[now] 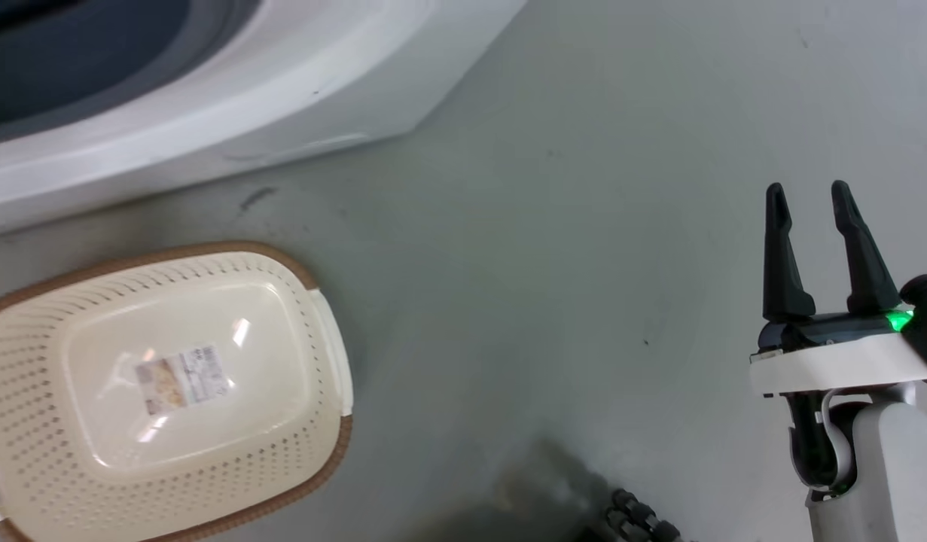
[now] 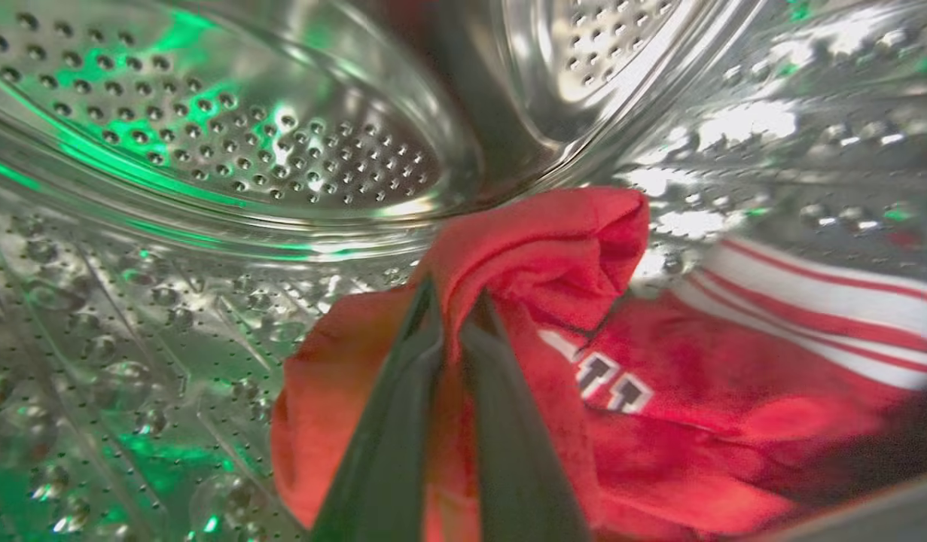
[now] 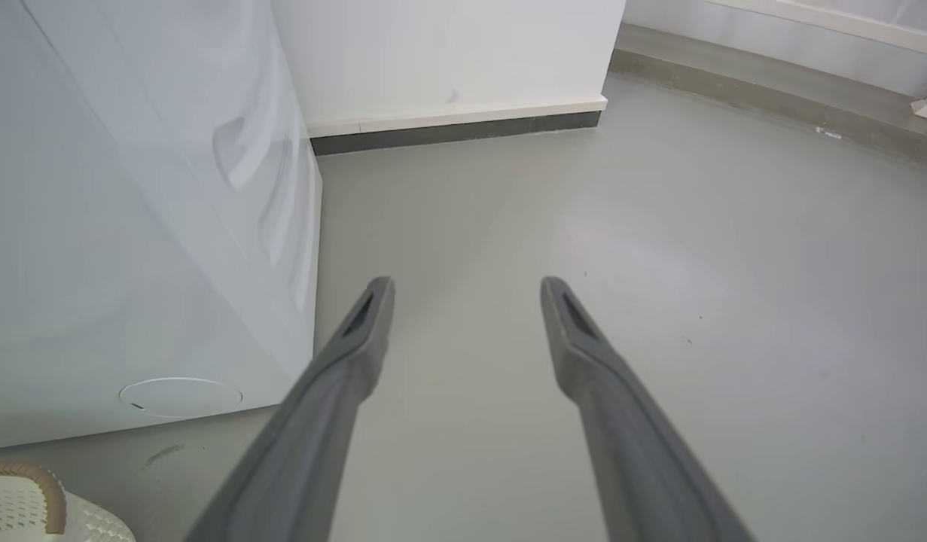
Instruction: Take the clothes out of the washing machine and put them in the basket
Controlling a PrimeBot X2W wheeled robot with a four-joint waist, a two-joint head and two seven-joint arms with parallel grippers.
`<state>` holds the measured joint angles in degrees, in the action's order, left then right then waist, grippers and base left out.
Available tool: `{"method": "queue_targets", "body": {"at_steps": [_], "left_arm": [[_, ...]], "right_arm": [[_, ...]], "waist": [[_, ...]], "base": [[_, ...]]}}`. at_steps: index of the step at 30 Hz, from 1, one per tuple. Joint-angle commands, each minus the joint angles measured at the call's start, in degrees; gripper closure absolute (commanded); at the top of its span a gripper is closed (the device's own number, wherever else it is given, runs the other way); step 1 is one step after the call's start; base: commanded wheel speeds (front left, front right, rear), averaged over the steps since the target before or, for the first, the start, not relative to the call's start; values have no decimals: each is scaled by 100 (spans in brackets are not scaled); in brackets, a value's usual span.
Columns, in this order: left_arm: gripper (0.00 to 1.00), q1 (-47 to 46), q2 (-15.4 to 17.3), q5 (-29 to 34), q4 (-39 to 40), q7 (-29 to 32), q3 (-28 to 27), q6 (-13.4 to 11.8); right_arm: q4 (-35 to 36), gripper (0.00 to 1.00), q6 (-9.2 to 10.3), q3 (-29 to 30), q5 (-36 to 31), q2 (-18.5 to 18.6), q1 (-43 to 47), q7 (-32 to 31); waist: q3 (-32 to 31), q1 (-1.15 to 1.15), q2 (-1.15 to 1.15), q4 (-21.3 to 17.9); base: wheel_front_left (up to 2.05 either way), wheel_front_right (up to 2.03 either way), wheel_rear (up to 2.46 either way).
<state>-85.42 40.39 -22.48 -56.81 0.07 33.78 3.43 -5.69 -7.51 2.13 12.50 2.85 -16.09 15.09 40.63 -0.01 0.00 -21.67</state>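
The left tool [image 2: 454, 301] is inside the washer's steel drum [image 2: 207, 150], its two dark fingers [image 2: 388, 436] nearly together and clenched on a fold of the red clothes [image 2: 659, 391]. The pinched fold [image 2: 553, 248] stands up just past the fingertips. To the right of this tool the rest of the red fabric lies on the drum wall, bearing white and black marks [image 2: 606, 373], and beyond that a red-and-white striped cuff [image 2: 809, 301]. To its left and ahead is perforated drum wall with green glints.

The right tool [image 1: 809, 199] hangs over the grey floor [image 1: 546, 226], fingers spread and released, gripping nothing. In its own wrist view the right tool [image 3: 467, 286] points along the floor, with the white washer [image 3: 132, 226] side just to its left and a corner of the basket [image 3: 19, 504] at lower left.

From the head, the basket [image 1: 230, 248] sits on the floor well to the left of the right tool, a sticker [image 1: 181, 379] on its bottom, and the washer [image 1: 207, 113] front stands just beyond the basket, far up and left of that tool
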Motion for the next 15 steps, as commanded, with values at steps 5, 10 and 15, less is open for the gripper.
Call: {"method": "queue_targets", "body": {"at_steps": [5,10,15], "left_arm": [[100,860,-484,-384,-348,-1093,-210,-95],[100,1682,-880,-585,-214,-1515,-402,-227],[100,2710,-1102,-508,960,-1528,-875,-490]], "right_arm": [[-92,0,4,169,-274,5,208,12],[-169,0,4,296,-474,7,383,12],[-218,0,4,382,-680,5,575,12]], "waist": [[-915,1,0,504],[-1454,1,0,757],[-1879,1,0,1028]], "base": [[0,0,0],[0,0,0],[0,0,0]]}}
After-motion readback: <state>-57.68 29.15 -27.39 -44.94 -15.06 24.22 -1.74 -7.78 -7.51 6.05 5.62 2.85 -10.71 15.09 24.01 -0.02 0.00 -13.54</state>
